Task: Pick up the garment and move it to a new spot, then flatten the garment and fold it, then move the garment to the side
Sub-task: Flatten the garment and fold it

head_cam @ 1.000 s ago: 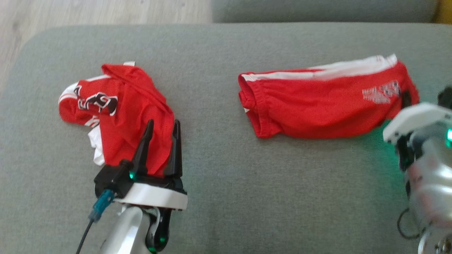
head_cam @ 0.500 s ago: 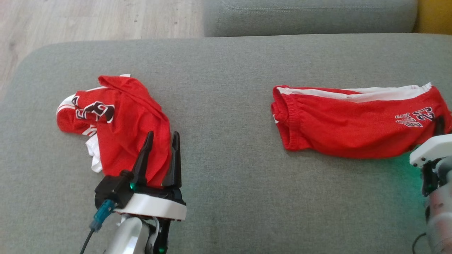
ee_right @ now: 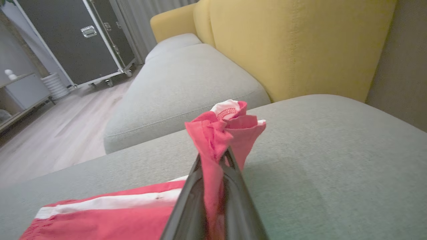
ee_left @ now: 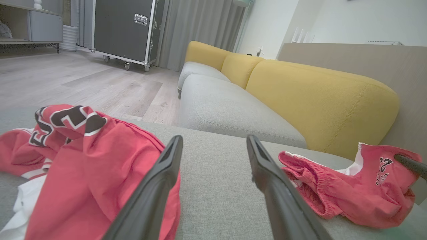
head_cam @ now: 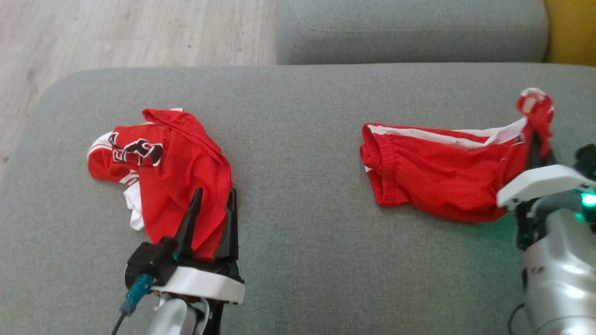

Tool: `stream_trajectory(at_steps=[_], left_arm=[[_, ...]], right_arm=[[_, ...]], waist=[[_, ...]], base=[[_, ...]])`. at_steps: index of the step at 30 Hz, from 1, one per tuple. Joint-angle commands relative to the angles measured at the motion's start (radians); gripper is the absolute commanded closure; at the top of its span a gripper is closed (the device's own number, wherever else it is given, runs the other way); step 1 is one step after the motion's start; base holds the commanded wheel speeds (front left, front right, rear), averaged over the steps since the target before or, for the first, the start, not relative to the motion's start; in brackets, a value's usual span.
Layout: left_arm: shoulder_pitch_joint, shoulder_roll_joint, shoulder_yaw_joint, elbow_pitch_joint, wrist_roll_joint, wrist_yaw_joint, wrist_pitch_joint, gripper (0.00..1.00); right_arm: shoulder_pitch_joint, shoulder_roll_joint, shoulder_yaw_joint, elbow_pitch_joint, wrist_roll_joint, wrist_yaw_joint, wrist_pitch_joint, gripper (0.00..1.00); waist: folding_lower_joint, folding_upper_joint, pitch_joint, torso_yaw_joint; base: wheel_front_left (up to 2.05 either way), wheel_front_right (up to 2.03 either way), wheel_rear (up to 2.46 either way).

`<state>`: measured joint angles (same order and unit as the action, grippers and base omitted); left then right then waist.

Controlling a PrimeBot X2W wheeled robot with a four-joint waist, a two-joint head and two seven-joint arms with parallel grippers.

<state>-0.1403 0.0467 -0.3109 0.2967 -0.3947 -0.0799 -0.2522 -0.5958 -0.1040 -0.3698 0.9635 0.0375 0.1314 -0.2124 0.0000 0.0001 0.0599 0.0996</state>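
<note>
Red shorts (head_cam: 433,181) with a white side stripe lie on the right of the grey cushion (head_cam: 302,139). My right gripper (head_cam: 536,137) is shut on their right end, which stands raised in a bunched tuft above the cushion. The right wrist view shows red cloth pinched between the fingertips (ee_right: 213,163), with the shorts (ee_right: 116,213) trailing down to the left. A crumpled red jersey (head_cam: 177,177) with black and white lettering lies on the left. My left gripper (head_cam: 215,193) is open, low at the jersey's near right edge, its fingers astride the cloth's edge (ee_left: 214,140).
The cushion's rounded left edge drops to a wooden floor (head_cam: 116,32). Another grey seat (head_cam: 409,32) lies beyond the far edge, with a yellow backrest (head_cam: 570,32) at the right. A black wheeled case (ee_left: 123,30) stands across the room.
My right gripper has lifted the right end of the shorts off the cushion, bunching it and hiding most of the printed number from the head camera. The head camera shifted. The left gripper and the jersey stayed put.
</note>
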Motion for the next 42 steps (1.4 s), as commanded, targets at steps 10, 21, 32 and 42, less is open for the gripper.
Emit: stream_trajectory(at_steps=[10,21,32,42], left_arm=[[0.000,0.004,0.023,-0.015,0.008,-0.006,-0.010,0.00],[0.026,0.004,0.021,-0.008,0.000,0.004,-0.010,0.00],[0.033,0.005,0.027,-0.012,-0.003,0.006,-0.010,0.00],[0.002,0.004,0.024,-0.034,-0.018,0.021,-0.010,0.00]], right_arm=[[0.063,0.043,0.377,-0.173,0.243,-0.001,-0.021,1.00],[0.121,0.031,0.702,-0.168,0.384,-0.001,-0.033,1.00],[0.114,0.017,0.904,-0.006,0.378,-0.001,0.012,0.00],[0.058,-0.014,0.801,-0.016,0.357,-0.001,-0.046,0.00]], waist=[[0.0000,-0.0001,-0.054,0.029],[0.0000,-0.0001,-0.072,0.085],[0.0000,-0.0001,-0.071,0.054],[0.0000,-0.0001,-0.080,-0.005]], base=[[0.00,0.00,0.00],[0.00,0.00,0.00],[0.00,0.00,0.00],[0.00,0.00,0.00]])
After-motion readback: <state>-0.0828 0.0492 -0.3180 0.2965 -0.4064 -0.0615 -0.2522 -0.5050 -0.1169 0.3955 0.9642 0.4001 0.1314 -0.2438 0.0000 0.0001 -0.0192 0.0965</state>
